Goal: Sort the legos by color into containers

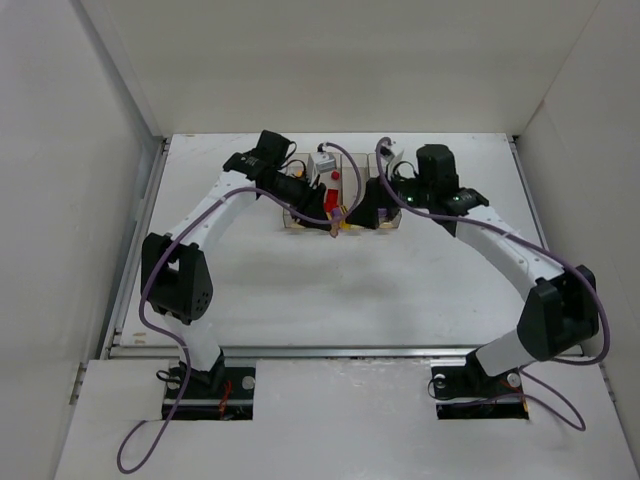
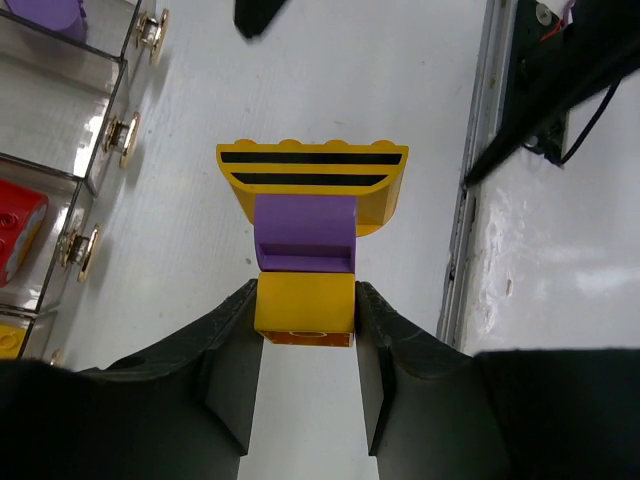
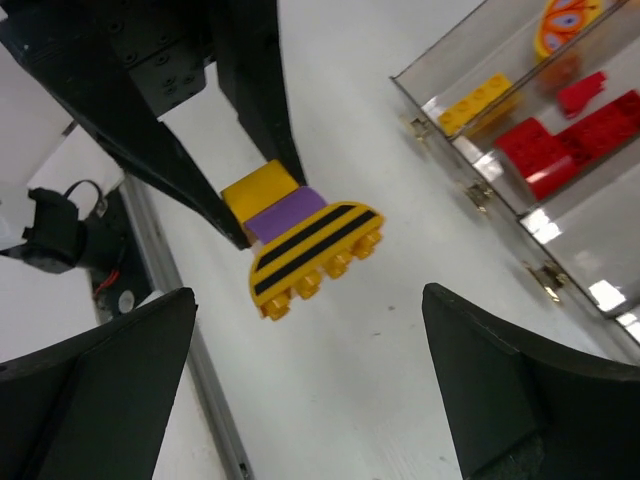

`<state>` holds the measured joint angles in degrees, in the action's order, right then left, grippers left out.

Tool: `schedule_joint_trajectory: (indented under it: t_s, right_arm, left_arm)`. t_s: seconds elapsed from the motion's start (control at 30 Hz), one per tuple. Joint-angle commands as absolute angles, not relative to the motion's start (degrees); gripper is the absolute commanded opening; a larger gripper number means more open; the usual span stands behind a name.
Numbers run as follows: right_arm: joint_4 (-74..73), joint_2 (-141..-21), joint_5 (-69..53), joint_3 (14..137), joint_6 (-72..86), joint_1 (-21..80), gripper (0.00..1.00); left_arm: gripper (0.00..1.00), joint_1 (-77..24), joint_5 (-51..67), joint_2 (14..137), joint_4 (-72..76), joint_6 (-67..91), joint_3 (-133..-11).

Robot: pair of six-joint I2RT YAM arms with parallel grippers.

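The left hand (image 2: pixel 305 350) is pinching a lego cluster (image 2: pixel 310 195) by its base. Both fingers (image 2: pixel 225 365) press on the flat sides of a plain yellow block (image 2: pixel 305 305), and the rest of the cluster sticks out past the fingertips. Stacked on that block is a purple piece (image 2: pixel 305 235), then a wide yellow arch (image 2: pixel 312 165) with two black stripes and studs along its far edge.

In the right wrist view the cluster juts from the left hand's tips over the white bench (image 3: pixel 400 330). It hangs clear of the bench.

The right hand (image 3: pixel 310 400) is spread wide with nothing between its fingers. The cluster lies ahead of it, lined up with the gap and apart from both fingers.

The clear bins (image 2: pixel 60 110) stand near the cluster, which is outside them. Their ends, fitted with brass knobs (image 2: pixel 122 135), face it. In the left wrist view one bin holds a purple lego (image 2: pixel 50 12), the next is empty, the one after it holds a red lego (image 2: pixel 18 235), and a yellow bit (image 2: pixel 8 340) shows in the bin after that. The right wrist view shows a yellow brick (image 3: pixel 475 98) in one bin and red bricks (image 3: pixel 560 145) in its neighbour.
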<state>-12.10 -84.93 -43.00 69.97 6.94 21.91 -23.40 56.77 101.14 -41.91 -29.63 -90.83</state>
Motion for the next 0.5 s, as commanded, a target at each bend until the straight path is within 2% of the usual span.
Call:
schedule_joint_trajectory:
  t_s: [0.0, 0.2, 0.3, 0.33, 0.43, 0.47]
  right_arm:
    - [-8.4, -84.4, -44.6, 71.6, 7.6, 23.6, 1.00]
    - [-8.4, -90.7, -50.9, 73.8, 11.1, 23.6, 0.94]
    - [-8.4, -91.4, -51.4, 73.8, 11.1, 24.2, 0.85]
    - [-8.4, -91.4, -50.8, 73.8, 11.1, 24.2, 0.77]
    - [-8.4, -91.4, -49.7, 74.4, 11.1, 24.2, 0.62]
    - [-8.4, -91.4, -49.7, 74.4, 11.1, 24.2, 0.62]
  left_arm:
    - [0.00, -23.7, 60.5, 101.0, -40.4, -26.9, -93.4]
    - [0.00, -24.3, 58.6, 100.5, -39.4, -26.9, -93.4]
    - [0.00, -24.3, 58.6, 99.9, -38.9, -26.4, -93.4]
    - [0.00, -24.8, 58.6, 99.9, -38.8, -26.4, -93.4]
    - [0.00, -24.8, 58.6, 99.9, -38.8, -26.4, -93.4]
    - [0.00, -24.8, 58.6, 99.9, -38.8, -26.4, -93.4]
